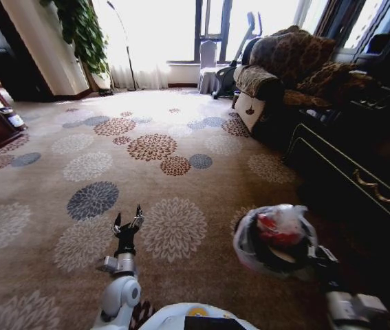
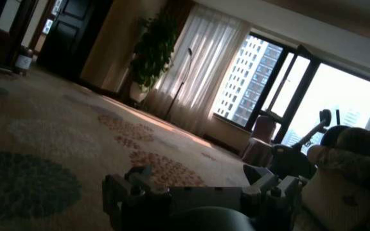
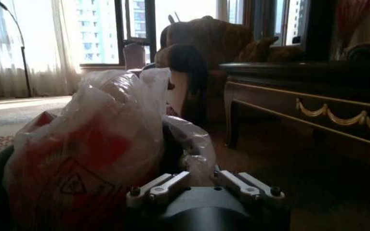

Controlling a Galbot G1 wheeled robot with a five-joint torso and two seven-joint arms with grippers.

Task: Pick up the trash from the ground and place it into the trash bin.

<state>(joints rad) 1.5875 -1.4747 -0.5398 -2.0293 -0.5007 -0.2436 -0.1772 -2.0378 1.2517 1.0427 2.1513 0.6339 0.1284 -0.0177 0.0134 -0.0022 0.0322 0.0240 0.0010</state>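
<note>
Your trash bin [image 1: 275, 240] hangs above the carpet [image 1: 181, 165] at the right hand [image 1: 316, 256], red trash [image 1: 272, 225] already inside; no scraps visible on the floor. Right hand's grip: shut on the bin's rim. Left hand [image 1: 128, 223] hovers apart, empty

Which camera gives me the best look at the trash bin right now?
The head view: the trash bin shows whole, liner around its rim, red trash inside, on the right gripper. The right wrist view shows its liner and red contents close up. The left wrist view looks across the carpet instead.

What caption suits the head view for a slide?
Right gripper holds the lined trash bin above the carpet; left gripper open.
</note>
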